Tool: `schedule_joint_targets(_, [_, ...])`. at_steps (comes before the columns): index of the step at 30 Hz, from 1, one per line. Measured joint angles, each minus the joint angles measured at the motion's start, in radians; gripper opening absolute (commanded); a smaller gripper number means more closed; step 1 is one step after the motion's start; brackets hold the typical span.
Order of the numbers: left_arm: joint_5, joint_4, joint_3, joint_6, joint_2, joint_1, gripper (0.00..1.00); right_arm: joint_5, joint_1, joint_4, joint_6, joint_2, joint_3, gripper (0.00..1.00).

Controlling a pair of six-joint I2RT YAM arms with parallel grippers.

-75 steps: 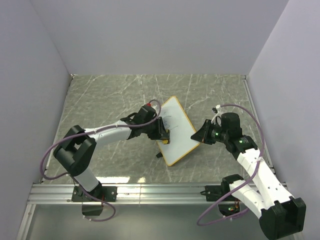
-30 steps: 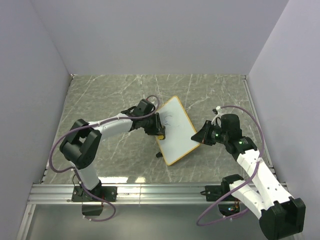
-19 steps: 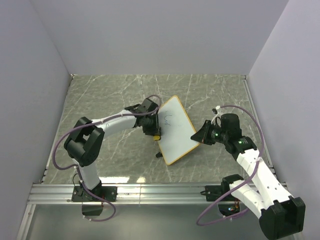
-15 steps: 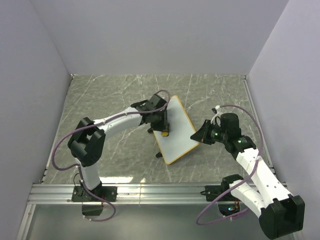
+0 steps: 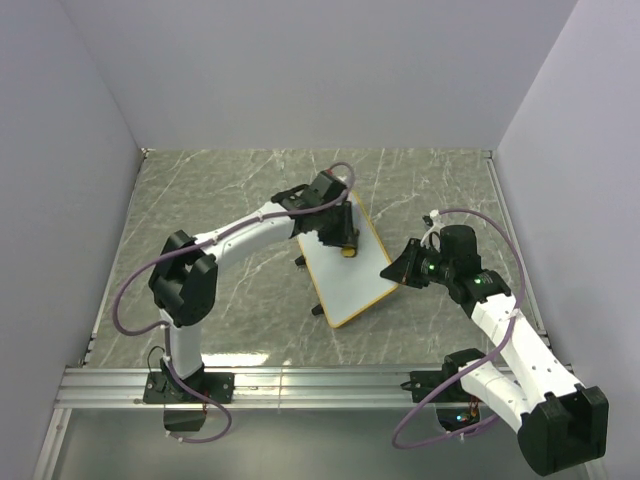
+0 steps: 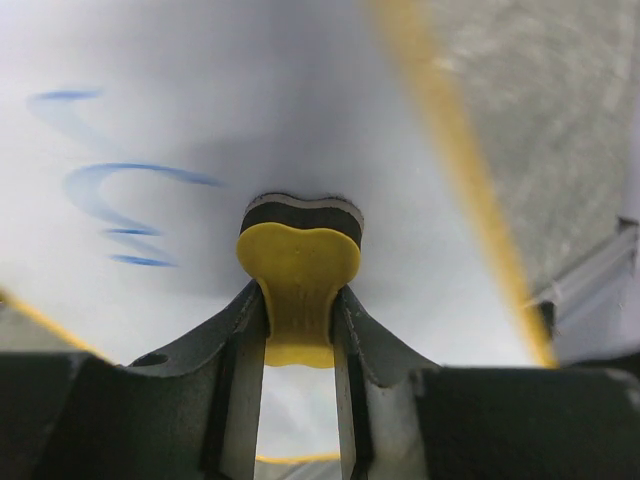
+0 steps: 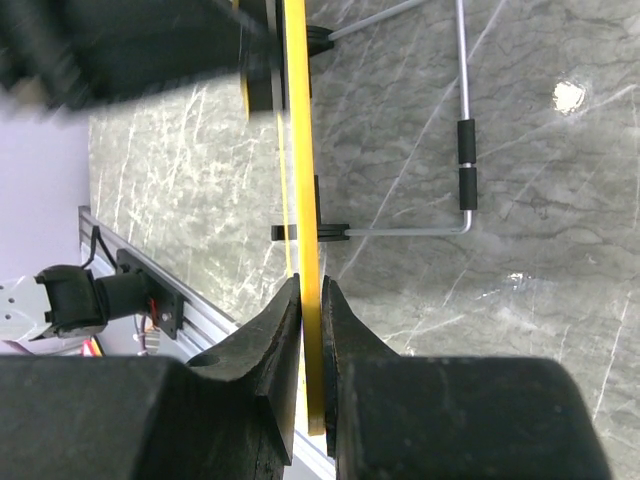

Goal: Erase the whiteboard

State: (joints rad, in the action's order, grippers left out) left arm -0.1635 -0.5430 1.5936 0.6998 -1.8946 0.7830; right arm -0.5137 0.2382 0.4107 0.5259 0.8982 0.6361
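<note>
The whiteboard (image 5: 350, 275), white with an orange-yellow frame, sits tilted at the table's middle. My left gripper (image 5: 343, 243) is shut on the small yellow eraser (image 6: 298, 265) and presses its dark pad against the board's upper part. In the left wrist view blue scribbles (image 6: 125, 190) lie on the board left of the eraser. My right gripper (image 5: 398, 270) is shut on the whiteboard's right edge; the right wrist view shows the yellow frame (image 7: 303, 180) edge-on between the fingers.
Grey marble table (image 5: 220, 200) with white walls on three sides. Black clips (image 5: 318, 310) on the board's left edge. A wire stand (image 7: 462, 150) shows under the board. An aluminium rail (image 5: 300, 385) runs along the near edge.
My left gripper has swept the eraser from the board's left edge up and right across the board. The right gripper has held the board's edge still.
</note>
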Motion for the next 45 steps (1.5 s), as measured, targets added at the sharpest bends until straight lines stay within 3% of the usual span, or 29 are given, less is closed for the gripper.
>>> schedule_joint_targets(7, [0.003,0.023,-0.229,-0.010,0.004,-0.192,0.00,0.002,0.000,0.002,0.000,-0.001,0.000,0.00])
schedule_joint_targets(13, [0.010,0.039,-0.256,-0.027,0.009,-0.204,0.00,-0.001,0.001,0.002,-0.003,-0.002,0.000,0.00])
schedule_joint_targets(17, [0.029,-0.013,-0.206,-0.044,0.009,-0.184,0.00,-0.003,0.001,-0.001,-0.003,0.001,0.000,0.00])
schedule_joint_targets(25, [-0.015,-0.063,0.116,-0.069,-0.018,-0.069,0.00,-0.007,0.001,-0.019,-0.003,0.019,0.000,0.00])
schedule_joint_targets(29, [-0.070,-0.037,0.145,-0.064,-0.020,-0.030,0.00,-0.007,0.001,-0.026,-0.003,0.023,0.000,0.00])
schedule_joint_targets(35, [-0.118,0.007,0.023,-0.048,-0.027,-0.080,0.00,-0.007,0.001,-0.026,-0.003,0.023,0.000,0.00])
schedule_joint_targets(45, [-0.153,0.053,-0.186,-0.037,-0.042,-0.274,0.00,-0.008,0.002,-0.023,0.000,0.023,0.000,0.00])
